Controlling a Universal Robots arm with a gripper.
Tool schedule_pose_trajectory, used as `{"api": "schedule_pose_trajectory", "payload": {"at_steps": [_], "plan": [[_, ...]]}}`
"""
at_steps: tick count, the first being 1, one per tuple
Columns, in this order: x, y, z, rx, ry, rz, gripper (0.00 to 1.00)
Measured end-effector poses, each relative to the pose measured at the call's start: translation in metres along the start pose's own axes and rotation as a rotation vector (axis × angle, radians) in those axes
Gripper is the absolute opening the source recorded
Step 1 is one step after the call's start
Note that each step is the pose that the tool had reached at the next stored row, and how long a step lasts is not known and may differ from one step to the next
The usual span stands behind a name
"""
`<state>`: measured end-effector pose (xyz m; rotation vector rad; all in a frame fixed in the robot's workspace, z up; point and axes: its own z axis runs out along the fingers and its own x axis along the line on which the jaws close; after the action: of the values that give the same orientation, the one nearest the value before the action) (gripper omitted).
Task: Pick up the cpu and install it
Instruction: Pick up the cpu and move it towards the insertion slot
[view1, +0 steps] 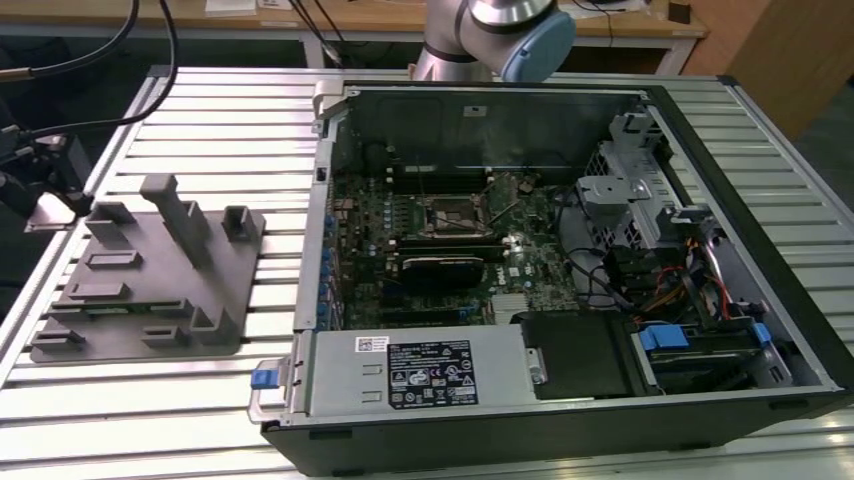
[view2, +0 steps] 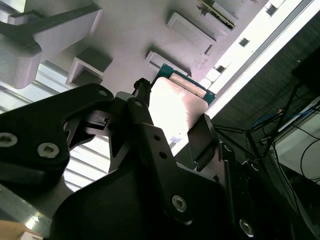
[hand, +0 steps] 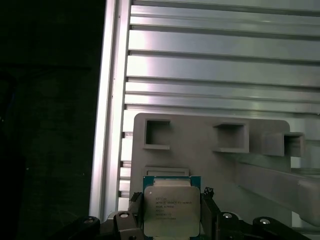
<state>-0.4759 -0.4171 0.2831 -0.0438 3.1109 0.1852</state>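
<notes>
The cpu (hand: 171, 211), a flat square chip with a shiny silver top and a green rim, sits between my gripper's (hand: 171, 200) two black fingers. In the second wrist view the cpu (view2: 176, 107) glares bright, and the gripper (view2: 172, 117) is shut on its opposite edges. In the exterior view the gripper (view1: 40, 185) hangs at the view's left, over the table's edge beside the grey plastic tray (view1: 147, 285), with the cpu (view1: 51, 208) under it. The black framed motherboard socket (view1: 451, 215) lies inside the open computer case, far from the gripper.
The open computer case (view1: 747, 330) fills the exterior view's right, with a power supply (view1: 427, 370), drive bays and cables inside. The tray has upright posts (view1: 174, 215). The slatted aluminium table (view1: 227, 120) ends close to the gripper. The arm's base (view1: 467, 40) stands behind the case.
</notes>
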Motion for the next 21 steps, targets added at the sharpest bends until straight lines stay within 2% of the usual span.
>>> {"api": "schedule_pose_trajectory", "payload": {"at_steps": [7,13,21], "plan": [[-0.0002,0.0010,-0.0085,-0.0060,0.0000,0.000,0.55],[-0.0005,0.0022,-0.0187,-0.0134,-0.0003,0.000,0.55],[-0.0007,0.0033,-0.0275,-0.0201,-0.0006,0.000,0.55]]}}
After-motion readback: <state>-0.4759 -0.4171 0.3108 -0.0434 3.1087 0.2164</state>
